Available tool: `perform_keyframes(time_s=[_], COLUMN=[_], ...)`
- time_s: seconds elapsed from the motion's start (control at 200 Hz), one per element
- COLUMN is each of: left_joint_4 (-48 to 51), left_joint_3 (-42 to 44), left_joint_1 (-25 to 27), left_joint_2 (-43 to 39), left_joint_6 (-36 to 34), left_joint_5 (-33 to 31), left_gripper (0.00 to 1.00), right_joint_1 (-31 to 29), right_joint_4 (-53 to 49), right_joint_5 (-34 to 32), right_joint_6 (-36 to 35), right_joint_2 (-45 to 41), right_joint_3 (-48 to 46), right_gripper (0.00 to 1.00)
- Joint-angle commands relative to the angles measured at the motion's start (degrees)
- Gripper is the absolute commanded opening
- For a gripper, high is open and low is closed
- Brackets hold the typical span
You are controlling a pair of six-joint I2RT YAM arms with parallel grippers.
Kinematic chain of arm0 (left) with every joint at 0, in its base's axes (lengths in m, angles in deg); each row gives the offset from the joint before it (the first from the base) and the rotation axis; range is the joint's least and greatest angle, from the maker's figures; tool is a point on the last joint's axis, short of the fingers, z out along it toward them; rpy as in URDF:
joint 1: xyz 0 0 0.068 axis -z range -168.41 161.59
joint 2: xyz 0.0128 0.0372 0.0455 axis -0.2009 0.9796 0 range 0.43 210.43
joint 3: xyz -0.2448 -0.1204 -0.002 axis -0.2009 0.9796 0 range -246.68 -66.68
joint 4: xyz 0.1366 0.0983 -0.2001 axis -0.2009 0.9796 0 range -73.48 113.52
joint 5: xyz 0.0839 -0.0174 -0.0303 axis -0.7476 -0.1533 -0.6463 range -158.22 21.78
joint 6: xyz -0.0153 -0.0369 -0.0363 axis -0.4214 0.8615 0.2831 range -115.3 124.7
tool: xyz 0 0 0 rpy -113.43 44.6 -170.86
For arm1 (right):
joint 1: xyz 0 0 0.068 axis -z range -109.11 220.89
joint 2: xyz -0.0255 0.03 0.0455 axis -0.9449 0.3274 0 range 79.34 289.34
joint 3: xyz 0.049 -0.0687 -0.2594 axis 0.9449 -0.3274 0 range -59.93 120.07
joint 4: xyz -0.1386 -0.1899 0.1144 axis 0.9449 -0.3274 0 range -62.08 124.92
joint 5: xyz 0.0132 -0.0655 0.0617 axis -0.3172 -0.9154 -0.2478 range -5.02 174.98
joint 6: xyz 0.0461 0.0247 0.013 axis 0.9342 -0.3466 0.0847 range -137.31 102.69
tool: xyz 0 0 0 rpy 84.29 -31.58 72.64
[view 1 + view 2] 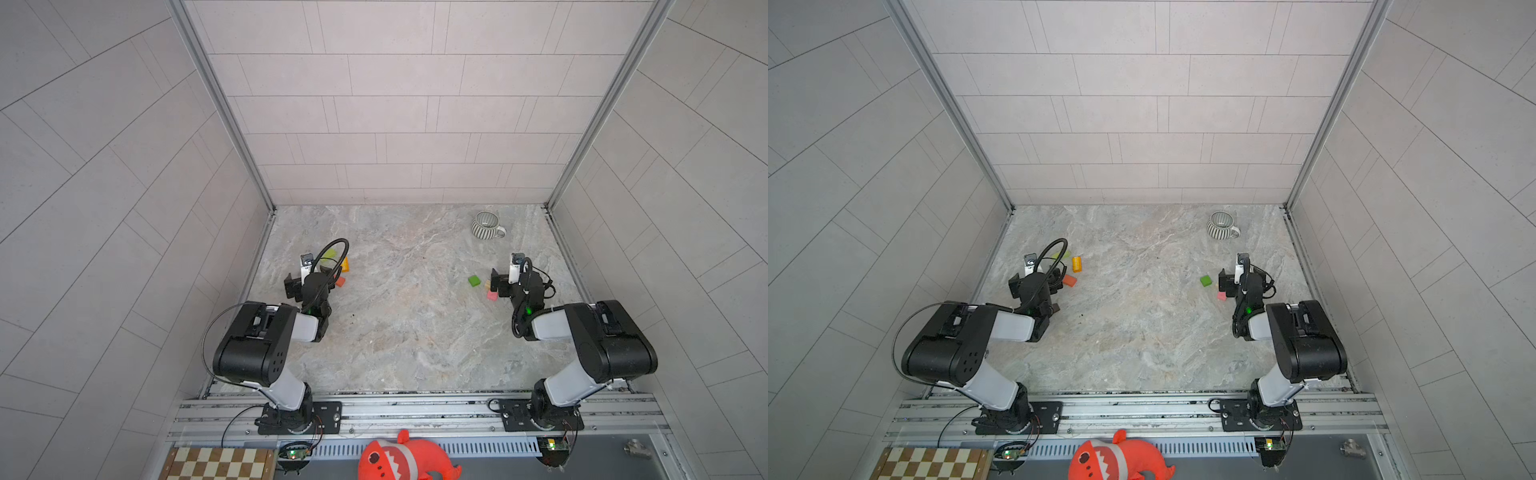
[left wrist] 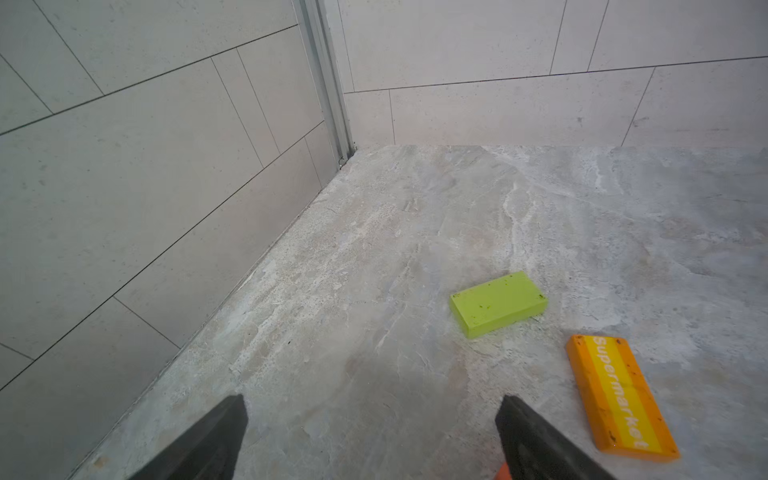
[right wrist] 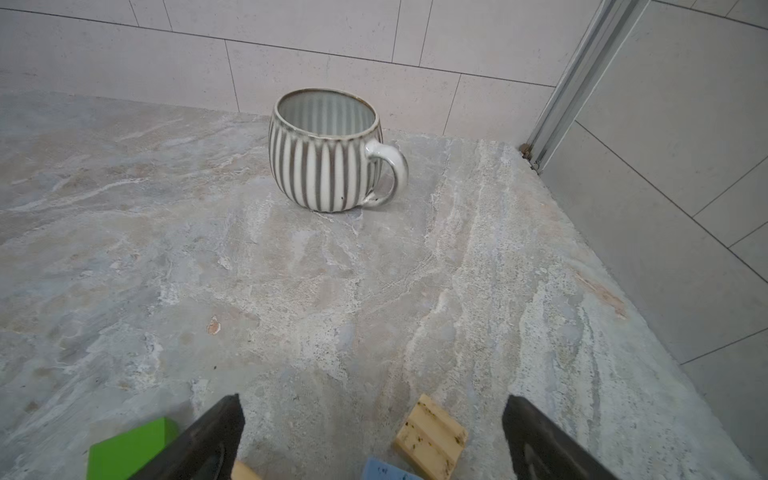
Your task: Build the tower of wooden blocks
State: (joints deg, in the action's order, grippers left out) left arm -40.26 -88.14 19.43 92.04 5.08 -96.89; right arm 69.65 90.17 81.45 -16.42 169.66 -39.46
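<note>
We counted at least seven loose blocks lying on the marble table (image 1: 395,332). A lime block (image 2: 498,303), an orange lettered block (image 2: 622,397) and a red-orange block (image 1: 1070,281) were at 9 o'clock. A green block (image 1: 474,281), pink block (image 1: 492,295), tan block (image 3: 431,441) and blue block (image 3: 386,471) were at 3 o'clock. One striped mug (image 1: 487,225) stood upright at 1 o'clock. The left arm (image 1: 307,324) partly hid the lime block in both top views. The lettered block's long axis ran 12 to 6. The left gripper (image 2: 372,415) and right gripper (image 3: 374,415) gaped wide and held nothing.

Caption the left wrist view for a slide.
Left gripper, jaws open and empty, above the marble tabletop; a lime-green block and an orange "Supermarket" block lie flat nearby.
</note>
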Motion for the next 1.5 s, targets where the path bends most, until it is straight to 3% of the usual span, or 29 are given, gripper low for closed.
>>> perform_keyframes(time_s=[0.0,0.981,1.081,1.261,1.316,1.391,1.451,1.491], left_joint_4=[-1.63,-1.28,2.52,3.26,5.07,6.51,10.77,20.68], left_joint_3=[0.53,0.40,-0.68,-1.04,-1.22,-1.40,-3.40,-6.90], left_joint_1=[-0.08,-0.11,-2.74,-3.09,-3.41,-3.36,-2.99,-2.93], left_joint_2=[0.32,0.23,-0.47,-0.47,-1.34,-2.72,-5.21,-7.65], left_joint_6=[0.21,0.36,2.36,2.67,2.86,2.84,2.01,2.16], left_joint_5=[-0.71,-0.78,3.96,4.48,5.28,5.55,4.64,5.38], left_gripper=[1.00,1.00,1.00,1.00,1.00,1.00,1.00,1.00], right_joint_1=[-0.33,0.14,0.16,0.12,-0.14,-0.38,-0.15,-0.17], right_joint_4=[0.01,-0.06,-0.32,-0.45,-0.19,-1.46,-13.80,-24.03], right_joint_5=[-0.94,-0.42,-0.42,-0.55,-2.70,-10.72,-15.28,-18.06], right_joint_6=[-0.43,0.00,0.04,-0.05,-0.03,2.74,5.71,8.84], right_joint_2=[-0.06,0.03,0.05,0.03,-0.29,-3.54,-10.02,-13.58], right_joint_3=[0.44,0.52,0.66,0.72,0.49,0.02,2.89,6.22], right_gripper=[0.99,0.99,0.99,0.99,0.99,0.99,0.99,0.99])
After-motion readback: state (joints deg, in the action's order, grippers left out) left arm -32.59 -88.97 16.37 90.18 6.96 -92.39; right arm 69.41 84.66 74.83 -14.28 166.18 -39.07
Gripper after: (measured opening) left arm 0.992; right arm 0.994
